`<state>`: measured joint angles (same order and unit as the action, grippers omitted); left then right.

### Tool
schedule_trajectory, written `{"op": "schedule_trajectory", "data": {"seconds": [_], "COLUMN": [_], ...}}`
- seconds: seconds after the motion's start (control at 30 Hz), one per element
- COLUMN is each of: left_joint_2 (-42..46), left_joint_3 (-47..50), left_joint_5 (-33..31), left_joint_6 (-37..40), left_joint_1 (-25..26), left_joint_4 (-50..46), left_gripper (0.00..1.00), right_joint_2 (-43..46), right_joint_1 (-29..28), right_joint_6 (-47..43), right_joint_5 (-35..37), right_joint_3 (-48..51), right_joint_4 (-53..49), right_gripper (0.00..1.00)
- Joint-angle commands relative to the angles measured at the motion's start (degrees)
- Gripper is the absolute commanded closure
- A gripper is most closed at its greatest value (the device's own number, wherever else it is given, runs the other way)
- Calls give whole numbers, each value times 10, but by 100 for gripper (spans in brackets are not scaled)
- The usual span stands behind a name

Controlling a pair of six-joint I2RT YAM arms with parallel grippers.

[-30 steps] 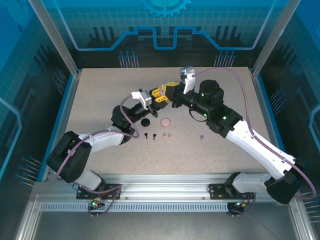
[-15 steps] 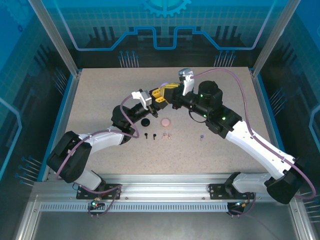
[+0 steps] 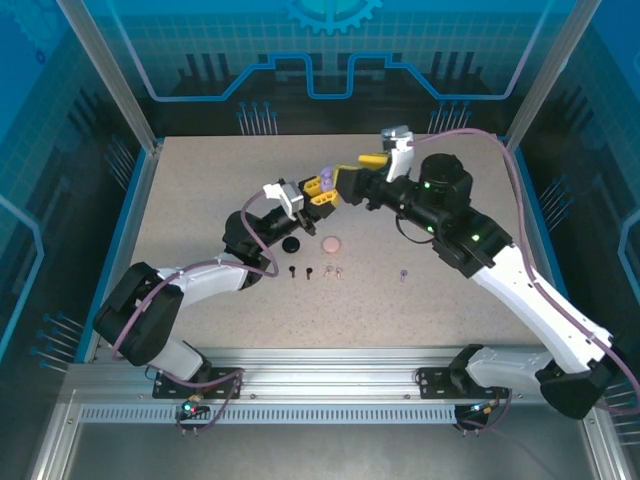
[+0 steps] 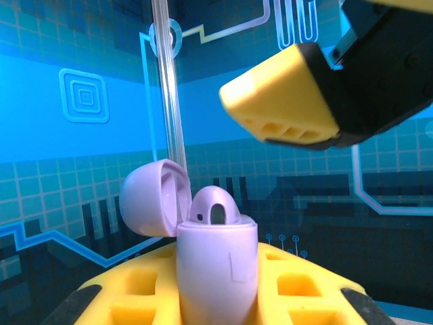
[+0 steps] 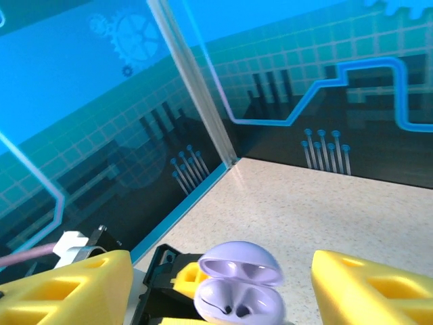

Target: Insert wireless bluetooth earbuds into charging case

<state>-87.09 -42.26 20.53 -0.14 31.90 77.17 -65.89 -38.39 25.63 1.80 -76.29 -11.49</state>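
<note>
Right tool [image 3: 357,172] backed off, jaws apart; left tool [image 3: 322,192] clamps the lilac case [image 3: 326,176], lid now open for earbuds [image 3: 327,270].

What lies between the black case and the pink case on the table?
Bare tabletop, seen in the top external view, separates the black case and pink case.

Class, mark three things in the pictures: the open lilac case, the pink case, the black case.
lilac case [image 4: 216,271], left wrist view, front of its body.
pink case [image 3: 332,243], top external view, middle of its lid.
black case [image 3: 291,245], top external view, middle of its top.
</note>
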Motion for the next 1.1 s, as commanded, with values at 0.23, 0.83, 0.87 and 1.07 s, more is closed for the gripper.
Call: {"op": "schedule_trajectory", "data": {"seconds": [0.23,0.83,0.87,1.07], "left_joint_2": [33,53,52,49], "left_joint_3": [39,54,55,56], "left_joint_5": [-13,-14,-14,-15], "left_joint_6": [8,-2,-3,-5], "left_joint_1": [3,4,4,4], "left_joint_4": [17,1,2,11], "left_gripper": [100,100,100,100], "right_joint_2": [89,-4,-18,-69], "right_joint_1": [36,57,57,57], "right_joint_6": [93,206,208,225], "right_joint_5": [142,182,180,182], "right_joint_3": [67,221,222,232], "right_joint_4": [-217,-314,-315,-313], "right_gripper": [25,25,25,26]}}
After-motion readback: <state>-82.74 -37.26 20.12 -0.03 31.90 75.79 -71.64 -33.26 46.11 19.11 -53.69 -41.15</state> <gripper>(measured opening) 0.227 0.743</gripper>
